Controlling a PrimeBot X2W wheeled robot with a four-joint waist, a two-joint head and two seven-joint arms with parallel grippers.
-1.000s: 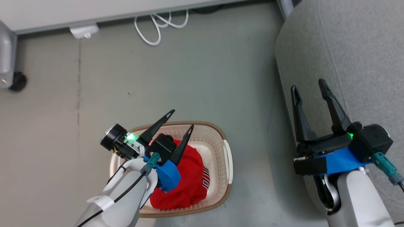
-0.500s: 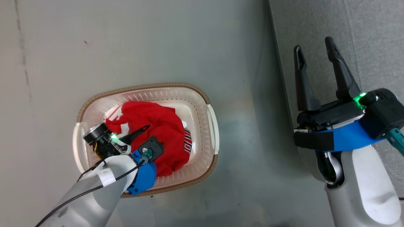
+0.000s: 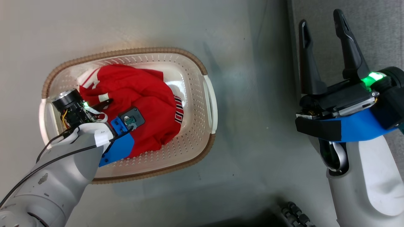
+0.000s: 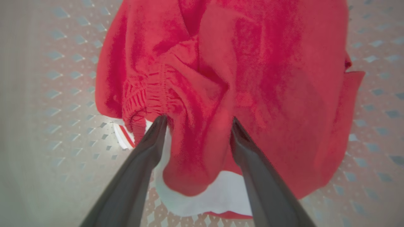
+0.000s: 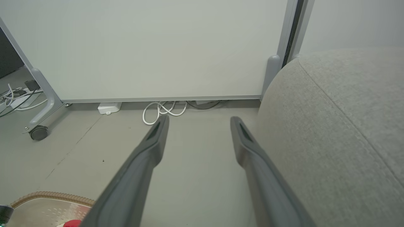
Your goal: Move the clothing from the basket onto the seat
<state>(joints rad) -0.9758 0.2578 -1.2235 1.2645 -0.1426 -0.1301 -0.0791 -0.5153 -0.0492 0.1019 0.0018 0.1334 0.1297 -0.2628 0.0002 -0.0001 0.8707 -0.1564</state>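
"Where's the clothing point(image 3: 135, 91)?"

"Red, with white panels, heaped in the cream laundry basket point(image 3: 209, 94) on the floor point(image 3: 246, 176), near the grey sofa seat point(image 3: 375, 31)."

"The left gripper point(image 4: 199, 119)?"

"Down in the basket. Its jaws stand apart, with a fold of red fabric between the tips."

"And the right gripper point(image 3: 320, 18)?"

"Above the seat's edge, jaws wide and empty."

Head: steeply down on basket point(image 3: 142, 50). Left wrist: close inside it, over clothing point(image 4: 240, 63). Right wrist: low, level, facing wall point(image 5: 157, 47); basket rim in corner.
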